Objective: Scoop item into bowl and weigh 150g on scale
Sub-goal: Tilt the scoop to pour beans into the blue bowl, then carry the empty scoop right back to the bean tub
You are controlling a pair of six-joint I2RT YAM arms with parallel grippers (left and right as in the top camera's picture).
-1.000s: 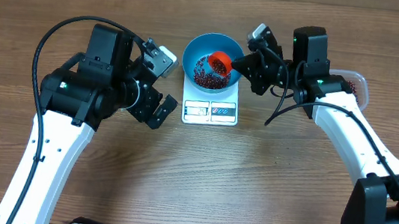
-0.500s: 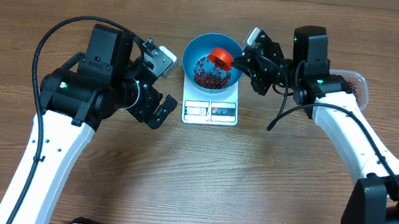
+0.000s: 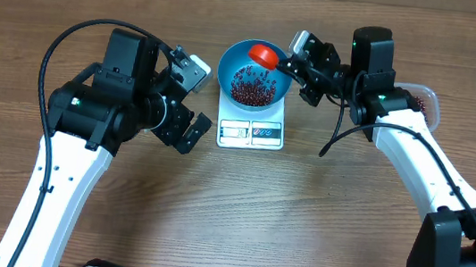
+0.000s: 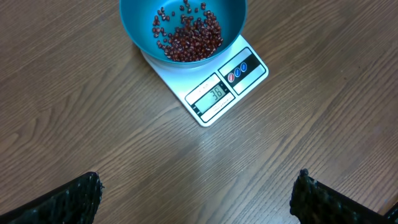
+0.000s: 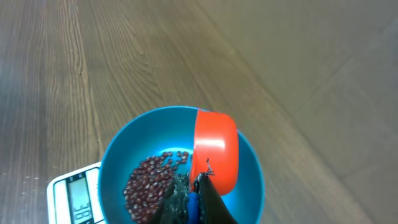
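**Beans in the blue bowl, scoop held over the rim**

The blue bowl (image 3: 227, 65) sits on the white scale (image 3: 251, 136) in the middle of the counter (image 3: 299, 230). The beans (image 3: 250, 88) lie in a loose pile at the bottom of the bowl. The right fingers (image 3: 296, 66) are clenched on the handle of an orange scoop (image 3: 263, 55). From above, the scoop hangs over the bowl's rim at about 1 o'clock. The left fingers (image 3: 191, 132) are spread wide and grasp nothing. They hover near the scale at about 9 o'clock.

The left wrist view lets you read the scale's little screen (image 4: 210, 94), which says 36. From above, the screen is too small to read. The right wrist view looks along the scoop and shows it tilted over the right half of the bowl, with the beans at about 8 o'clock from it. Only the view from above shows a clear tub (image 3: 429, 101) at 3 o'clock from the bowl, partly hidden behind the right arm (image 3: 414, 163).
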